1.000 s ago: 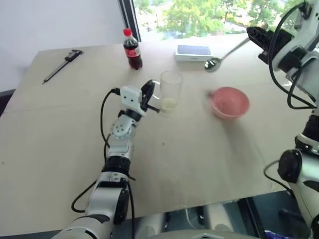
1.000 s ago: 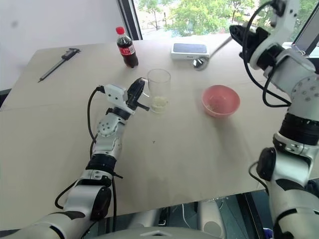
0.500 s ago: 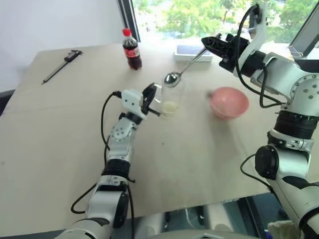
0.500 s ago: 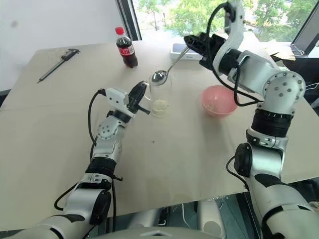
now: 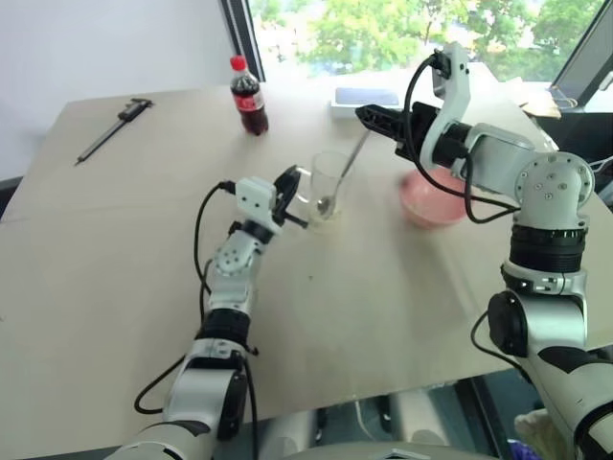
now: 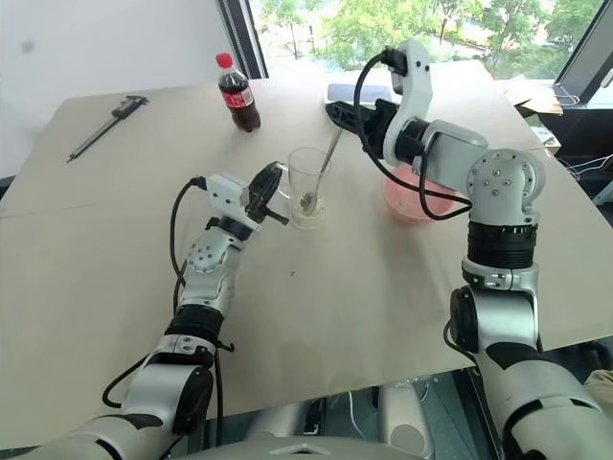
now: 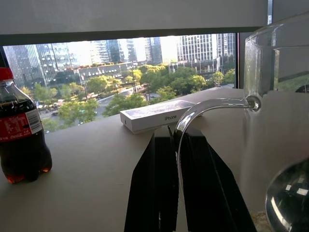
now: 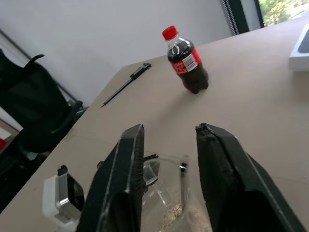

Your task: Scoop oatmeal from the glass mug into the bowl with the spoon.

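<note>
My left gripper [image 7: 175,145] pinches the handle of the glass mug [image 5: 330,182], holding it on the table [image 5: 383,316]. My right gripper [image 8: 169,145] hovers above the mug with its jaws spread and nothing between them; the spoon [image 5: 343,178] leans inside the mug, its bowl down in the oatmeal [image 6: 308,213] and its handle resting against the rim. The pink bowl [image 5: 436,203] sits just beside, under my right forearm. I judge the placing of the spoon in the mug finished: next I must draw my right gripper away and leave the spoon standing there.
</note>
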`<state>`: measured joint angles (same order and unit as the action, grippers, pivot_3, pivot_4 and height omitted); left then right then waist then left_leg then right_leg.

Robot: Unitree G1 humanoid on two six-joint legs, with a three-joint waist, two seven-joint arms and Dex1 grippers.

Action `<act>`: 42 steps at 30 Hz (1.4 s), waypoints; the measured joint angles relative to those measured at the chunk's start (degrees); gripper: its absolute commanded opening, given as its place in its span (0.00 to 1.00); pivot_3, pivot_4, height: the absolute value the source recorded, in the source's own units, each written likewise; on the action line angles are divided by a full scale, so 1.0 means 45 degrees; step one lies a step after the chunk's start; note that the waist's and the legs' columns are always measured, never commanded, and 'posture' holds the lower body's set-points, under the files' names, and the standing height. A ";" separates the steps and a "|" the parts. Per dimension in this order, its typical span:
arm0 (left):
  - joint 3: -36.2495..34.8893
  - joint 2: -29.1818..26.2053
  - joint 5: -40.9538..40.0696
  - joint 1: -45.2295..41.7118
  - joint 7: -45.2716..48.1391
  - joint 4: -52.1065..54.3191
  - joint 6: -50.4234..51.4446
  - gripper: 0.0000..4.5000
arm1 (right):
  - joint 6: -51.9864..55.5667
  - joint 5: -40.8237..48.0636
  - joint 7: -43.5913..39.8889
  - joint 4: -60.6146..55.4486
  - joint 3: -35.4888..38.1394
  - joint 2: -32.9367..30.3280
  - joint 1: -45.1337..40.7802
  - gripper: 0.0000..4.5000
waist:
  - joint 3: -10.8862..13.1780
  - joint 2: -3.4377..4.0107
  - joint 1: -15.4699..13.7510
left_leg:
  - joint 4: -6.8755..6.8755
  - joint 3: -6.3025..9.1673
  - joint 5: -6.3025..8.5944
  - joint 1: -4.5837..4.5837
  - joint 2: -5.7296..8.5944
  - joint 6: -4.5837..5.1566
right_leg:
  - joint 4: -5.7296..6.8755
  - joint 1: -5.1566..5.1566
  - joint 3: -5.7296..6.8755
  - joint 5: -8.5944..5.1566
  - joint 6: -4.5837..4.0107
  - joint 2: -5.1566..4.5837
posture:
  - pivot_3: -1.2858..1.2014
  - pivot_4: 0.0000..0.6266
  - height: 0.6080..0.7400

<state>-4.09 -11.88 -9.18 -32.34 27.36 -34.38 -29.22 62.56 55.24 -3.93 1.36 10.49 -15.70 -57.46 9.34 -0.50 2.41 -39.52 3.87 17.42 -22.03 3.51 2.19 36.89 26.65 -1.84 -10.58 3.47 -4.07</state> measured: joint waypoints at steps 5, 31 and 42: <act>-0.0077 0.0032 -0.0087 0.0001 0.0335 -0.0603 -0.0386 0.00 | -0.0609 -0.0557 -0.0126 0.0132 0.0183 0.0110 0.0017 0.60 | -0.0001 0.0002 0.0000 | 0.0000 0.0000 0.0000 0.0002 -0.0001 0.0000 | 0.0003 -0.0001 -0.0001 0.0000 0.0000 -0.0001 | 0.52 0.24 1.00; -0.0198 0.0044 -0.0374 0.0267 0.0917 -0.1184 -0.1427 0.00 | -0.0910 -0.1115 -0.0411 0.0154 0.0388 0.0428 0.0079 0.60 | -0.0025 0.0016 0.0006 | 0.0001 -0.0002 0.0000 0.0012 -0.0002 0.0000 | 0.0007 -0.0006 -0.0006 0.0000 0.0000 -0.0001 | 0.52 0.24 1.00; -0.0211 -0.0057 -0.0458 0.0405 0.1149 -0.1176 -0.1370 0.64 | -0.0911 -0.1162 -0.0433 0.0185 0.0667 0.0553 0.0079 0.62 | -0.0025 0.0016 0.0006 | 0.0002 -0.0002 0.0000 0.0011 -0.0002 0.0001 | 0.0007 -0.0005 -0.0006 0.0000 0.0000 0.0000 | 0.52 0.24 1.00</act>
<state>-5.04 -12.14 -11.24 -30.51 32.53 -39.67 -35.38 58.46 50.01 -5.88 2.19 13.49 -13.21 -57.10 9.23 -0.43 2.44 -39.51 3.86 17.42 -21.98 3.50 2.19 36.92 26.63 -1.87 -10.58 3.47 -4.07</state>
